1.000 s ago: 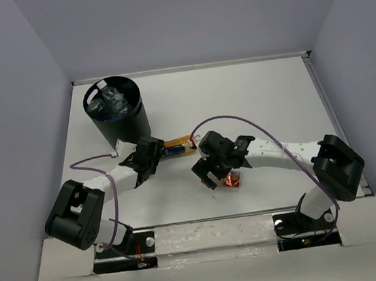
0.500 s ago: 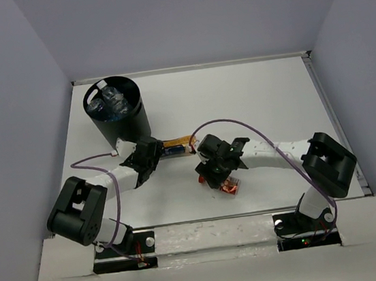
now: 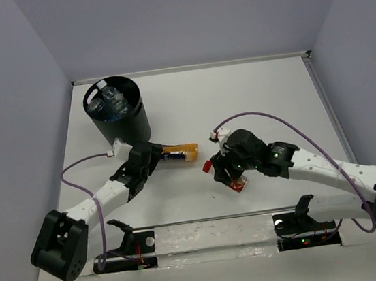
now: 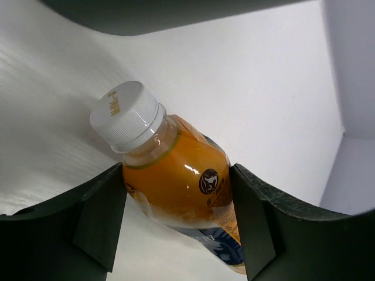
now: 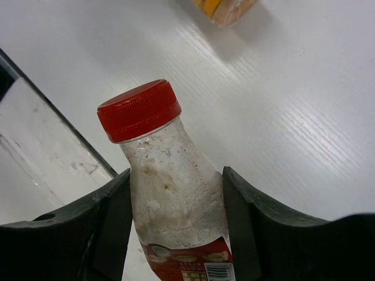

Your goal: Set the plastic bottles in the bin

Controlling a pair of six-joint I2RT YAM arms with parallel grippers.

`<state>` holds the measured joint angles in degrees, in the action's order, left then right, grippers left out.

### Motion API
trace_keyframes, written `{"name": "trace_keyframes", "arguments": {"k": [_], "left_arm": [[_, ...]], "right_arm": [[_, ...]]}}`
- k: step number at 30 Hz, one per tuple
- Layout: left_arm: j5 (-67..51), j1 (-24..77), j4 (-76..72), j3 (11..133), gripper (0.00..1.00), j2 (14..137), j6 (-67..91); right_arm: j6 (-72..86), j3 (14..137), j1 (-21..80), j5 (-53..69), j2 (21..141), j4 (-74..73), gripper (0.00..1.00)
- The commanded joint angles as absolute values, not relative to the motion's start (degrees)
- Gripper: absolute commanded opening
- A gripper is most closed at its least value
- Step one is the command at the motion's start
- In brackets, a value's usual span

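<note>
left gripper (image 4: 176, 193) clamped on orange-yellow plastic bottle (image 3: 179, 153) with white cap, held just above white table (image 3: 258, 97) just beside tall black round bin (image 3: 123, 126) | right gripper (image 5: 176, 175) clamped on red-capped plastic bottle (image 5: 170, 202), well apart from bin | clear crinkled bottles (image 3: 108, 102) inside bin

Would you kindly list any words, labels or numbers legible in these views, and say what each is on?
Nothing reads clearly.
Orange bottle, white cap: gold lettering, too blurred.
Its label: round emblem, print too small.
Red-capped bottle: barcode, digits too small.
</note>
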<state>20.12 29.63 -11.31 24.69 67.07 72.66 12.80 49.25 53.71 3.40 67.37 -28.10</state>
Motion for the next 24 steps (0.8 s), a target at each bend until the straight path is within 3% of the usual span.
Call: {"name": "trace_keyframes", "arguments": {"k": [1,8,17,24], "left_arm": [[23.46,32.42,-4.76,29.17,0.15,55.3,64.35],[29.53,33.31,5.79,49.28,0.15,46.67,47.83],[47.54,31.03,5.72,80.56,0.16,57.38,17.08],[54.75,23.3,-1.39,86.31,0.16,68.97,1.86]], "right_arm": [[16.34,48.16,54.14,2.2,57.06,-26.01,0.31],[19.95,47.81,54.14,-1.58,47.29,-25.4,0.29],[22.23,45.62,54.14,-2.29,47.46,-20.05,0.29],[22.85,44.39,54.14,-1.85,46.76,-18.28,0.29]]}}
